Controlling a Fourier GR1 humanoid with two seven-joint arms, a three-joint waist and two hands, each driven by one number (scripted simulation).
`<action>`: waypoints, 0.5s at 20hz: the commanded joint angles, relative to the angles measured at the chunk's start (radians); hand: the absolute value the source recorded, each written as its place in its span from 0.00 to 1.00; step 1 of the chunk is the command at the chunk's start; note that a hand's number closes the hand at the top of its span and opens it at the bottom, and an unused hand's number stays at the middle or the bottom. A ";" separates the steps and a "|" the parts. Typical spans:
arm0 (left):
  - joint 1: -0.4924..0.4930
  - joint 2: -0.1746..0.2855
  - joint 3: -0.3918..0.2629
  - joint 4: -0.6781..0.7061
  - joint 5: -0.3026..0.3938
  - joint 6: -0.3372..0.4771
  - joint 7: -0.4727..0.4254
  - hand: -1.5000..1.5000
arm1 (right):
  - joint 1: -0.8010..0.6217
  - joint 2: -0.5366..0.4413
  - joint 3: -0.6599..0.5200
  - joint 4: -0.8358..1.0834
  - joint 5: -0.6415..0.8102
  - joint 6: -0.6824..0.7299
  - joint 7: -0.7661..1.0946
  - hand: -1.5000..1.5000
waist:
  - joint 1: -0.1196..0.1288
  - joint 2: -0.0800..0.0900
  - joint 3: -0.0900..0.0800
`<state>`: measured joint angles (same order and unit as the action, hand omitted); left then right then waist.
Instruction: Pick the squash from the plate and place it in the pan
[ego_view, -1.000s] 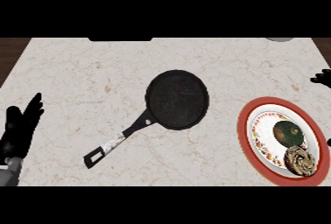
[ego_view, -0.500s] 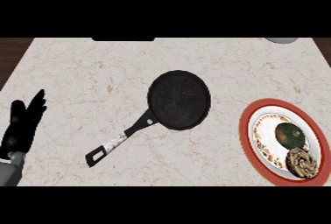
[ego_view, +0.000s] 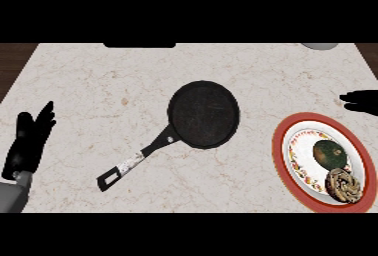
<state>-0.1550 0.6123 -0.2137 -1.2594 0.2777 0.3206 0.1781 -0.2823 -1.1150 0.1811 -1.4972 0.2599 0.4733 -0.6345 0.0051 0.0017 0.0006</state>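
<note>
Right hand, right edge: fingers straight and spread, holding nothing. Left hand, left edge: resting, fingers up. Squash: on plate, lower right, just beside a brown ringed item. Pan, centre: empty. Advice: come down over the squash, clear of its neighbour.
</note>
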 joint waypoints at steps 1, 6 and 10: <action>0.030 0.032 0.054 0.050 0.008 -0.057 -0.070 0.50 | -0.002 0.002 0.074 -0.037 0.134 0.009 -0.002 0.00 | 0.006 0.000 -0.001; -0.012 -0.045 0.038 0.046 -0.053 -0.025 -0.006 0.50 | 0.065 0.060 0.079 0.023 0.267 -0.060 -0.065 0.00 | -0.007 -0.001 0.000; 0.007 -0.037 0.077 0.012 -0.074 -0.060 0.003 0.50 | 0.079 0.104 0.053 0.037 0.346 -0.072 -0.080 0.00 | -0.003 -0.002 0.000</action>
<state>-0.1514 0.5822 -0.1641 -1.2387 0.2264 0.2847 0.1715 -0.2117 -1.0357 0.2560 -1.4978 0.5270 0.4043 -0.6607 0.0010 0.0002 0.0003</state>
